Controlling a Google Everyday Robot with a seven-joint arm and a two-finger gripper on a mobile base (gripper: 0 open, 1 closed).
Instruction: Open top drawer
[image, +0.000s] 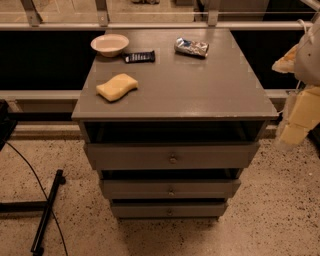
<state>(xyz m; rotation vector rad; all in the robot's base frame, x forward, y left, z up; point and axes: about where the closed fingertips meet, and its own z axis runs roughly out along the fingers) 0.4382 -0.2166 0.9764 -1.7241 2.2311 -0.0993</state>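
Observation:
The grey cabinet (175, 85) stands in the middle of the camera view with three drawer fronts. The top drawer (140, 156) has the widest, tallest front and a small round metal knob (172, 159) at its centre. A dark gap shows between its upper edge and the cabinet top; its inside is hidden. My gripper (296, 122) hangs at the right edge, pale and blurred, beside the cabinet's right front corner. It is apart from the knob and well above the top drawer.
On the cabinet top lie a white bowl (109, 44), a dark snack bar (139, 57), a crumpled foil bag (191, 47) and a yellow sponge (117, 87). Two narrower drawers (170, 190) sit below. A black stand leg (47, 212) and cable lie on the speckled floor at left. A railing runs behind.

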